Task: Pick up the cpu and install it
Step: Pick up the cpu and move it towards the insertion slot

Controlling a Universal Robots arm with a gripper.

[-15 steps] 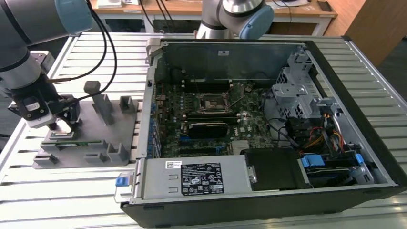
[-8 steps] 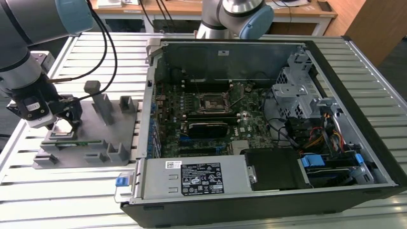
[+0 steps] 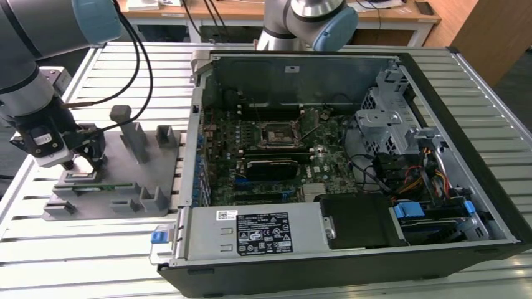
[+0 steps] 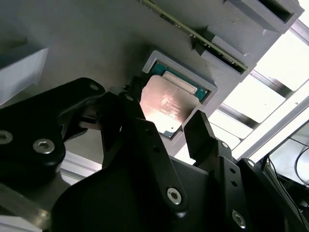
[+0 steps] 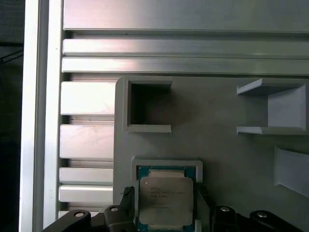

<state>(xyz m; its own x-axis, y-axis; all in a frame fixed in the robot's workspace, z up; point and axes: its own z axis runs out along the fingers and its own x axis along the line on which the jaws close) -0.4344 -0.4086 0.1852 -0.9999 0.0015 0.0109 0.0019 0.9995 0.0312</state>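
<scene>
The task is at its opening stage. In the first wrist view the cpu (image 5: 165, 195), a small flat square chip with a silvery metal top and a thin pale edge, lies level in its shallow square recess in the grey plastic fixture block with upright posts (image 3: 124, 193), not lifted. The black end effector (image 3: 86, 163) hangs low over that recess at the exterior view's left, its jaws parted with one finger on each side of the chip. In the second wrist view the fingers (image 4: 200, 130) stand close beside the chip's edges, and I cannot tell whether either one touches it. By my reading only the approach is done, and the grasp, the lift, the carry and the install are all left. The dark square socket with a metal frame (image 3: 276, 134) sits on the green motherboard (image 3: 332, 152) in the middle of the frame, inside the open black computer case (image 3: 332, 277), and appears to hold no chip. A thin green memory stick (image 3: 96, 185) lies in a slot of the fixture close to the end effector. Everything rests on a slatted aluminium table (image 3: 108, 249) of bare metal ribs. Beyond it stand a wooden desk (image 3: 249, 9) at the top of the frame and a wooden panel (image 3: 490, 31) at the upper right.
</scene>
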